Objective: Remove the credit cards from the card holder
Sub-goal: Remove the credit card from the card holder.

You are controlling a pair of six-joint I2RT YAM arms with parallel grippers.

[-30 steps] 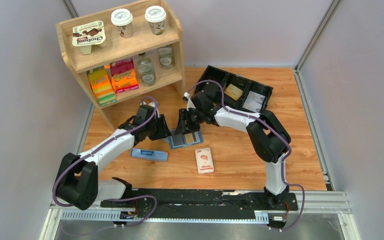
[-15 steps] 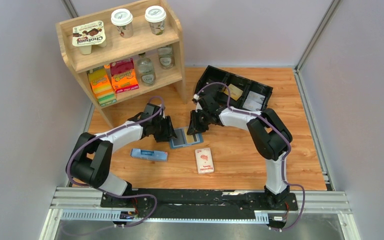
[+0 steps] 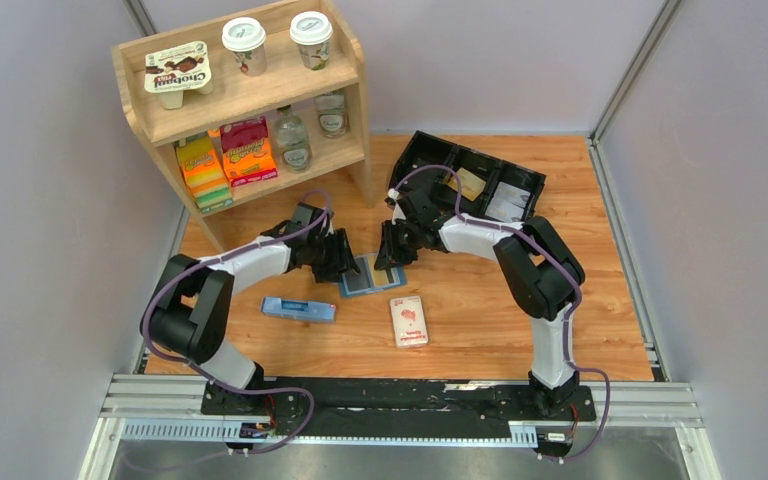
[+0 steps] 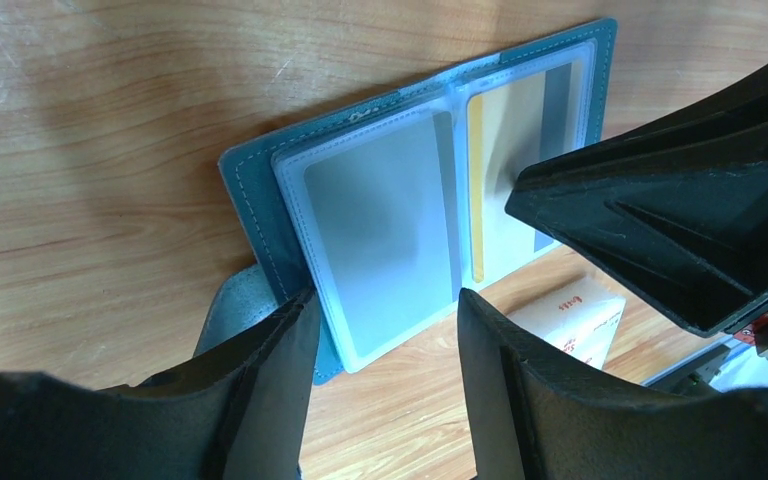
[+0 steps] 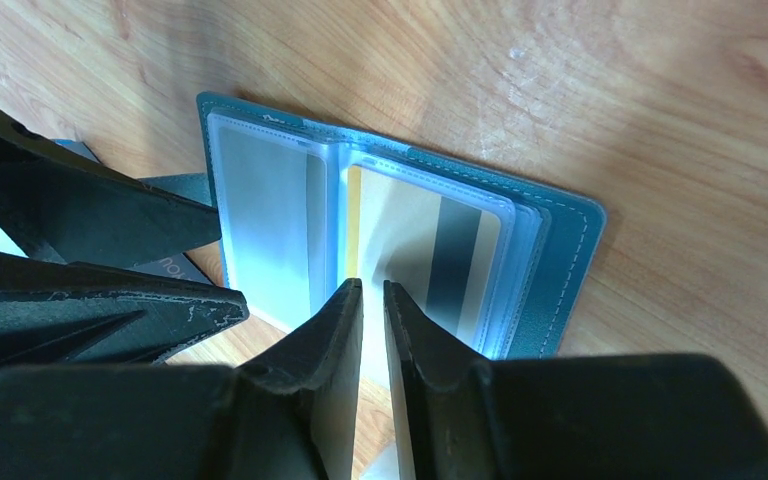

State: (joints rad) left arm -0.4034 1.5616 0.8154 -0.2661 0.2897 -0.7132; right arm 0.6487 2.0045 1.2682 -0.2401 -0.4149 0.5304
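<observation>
Left gripper [image 4: 385, 312] apart, right gripper [image 5: 372, 292] nearly together, grip unclear, over card holder [image 3: 365, 279] on wooden table [image 3: 480, 315].

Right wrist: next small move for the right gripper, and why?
Probably open the right gripper again in place, leaving the tan-gold card in the card holder: its jaws look nearly shut over the card's face without gripping it, with most of it inside the sleeve.

The wood-grain table [image 3: 480, 330] carries a wooden shelf unit [image 3: 359, 105] far left and a black compartment tray [image 3: 432, 152] to its right. Nearer lie three flat things – an opened light blue card holder [image 3: 362, 279], a narrow pale blue box [image 3: 299, 309], a white red-pictured pack [image 3: 409, 321]
</observation>
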